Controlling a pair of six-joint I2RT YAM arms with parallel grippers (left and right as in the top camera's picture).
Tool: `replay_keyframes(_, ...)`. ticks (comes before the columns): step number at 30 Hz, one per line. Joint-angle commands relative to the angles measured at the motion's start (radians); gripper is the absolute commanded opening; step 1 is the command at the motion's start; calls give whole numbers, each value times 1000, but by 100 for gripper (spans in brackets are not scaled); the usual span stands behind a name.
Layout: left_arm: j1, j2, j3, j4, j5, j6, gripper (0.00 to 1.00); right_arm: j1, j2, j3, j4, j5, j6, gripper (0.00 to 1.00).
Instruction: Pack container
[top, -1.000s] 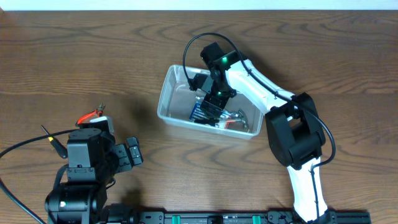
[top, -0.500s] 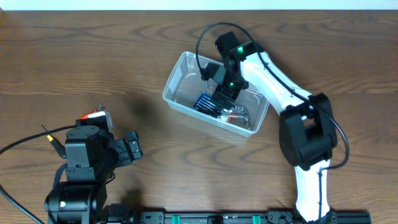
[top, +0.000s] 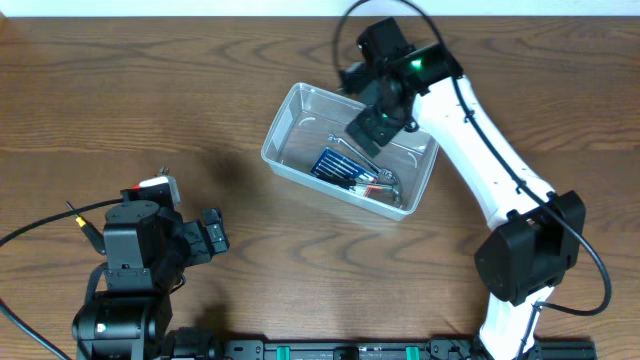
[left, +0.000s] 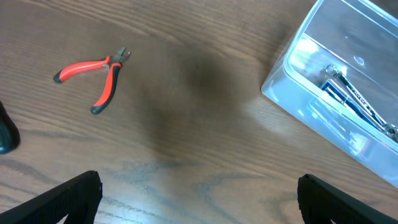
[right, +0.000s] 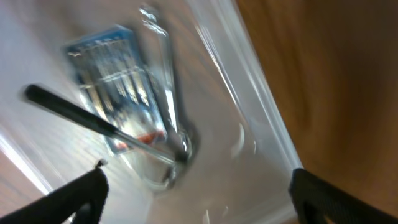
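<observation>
The clear plastic container (top: 285, 125) sits on the table at centre right, also in the left wrist view (left: 292, 74) and the right wrist view (right: 249, 81). Inside lie a blue drill-bit case (top: 333, 166), a metal wrench (top: 352, 150) and other tools. Red-handled pliers (left: 93, 78) lie on the table to its left; overhead only their red tip (top: 152, 182) shows by the left arm. My right gripper (top: 372, 125) is open and empty above the container's far side. My left gripper (top: 205, 243) is open and empty over bare table.
The table is dark wood grain. A black object (left: 6, 134) sits at the left edge of the left wrist view. A black rail (top: 350, 348) runs along the table's front edge.
My right gripper has risen and pulled back toward the far side of the container. The container has shifted a little right and turned. The left arm has barely moved.
</observation>
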Motion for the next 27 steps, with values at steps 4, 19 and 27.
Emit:
replay_keyframes(4,-4,39,20,1,-9,0,98,-69,-72,1,-111,98,430,11)
replay_keyframes(19,-4,115,21,2,-8,0,98,-117,-88,-48,-175,14,444,1)
replay_keyframes(27,-4,114,21,2,-8,0,98,-120,-42,-164,-48,-18,428,1)
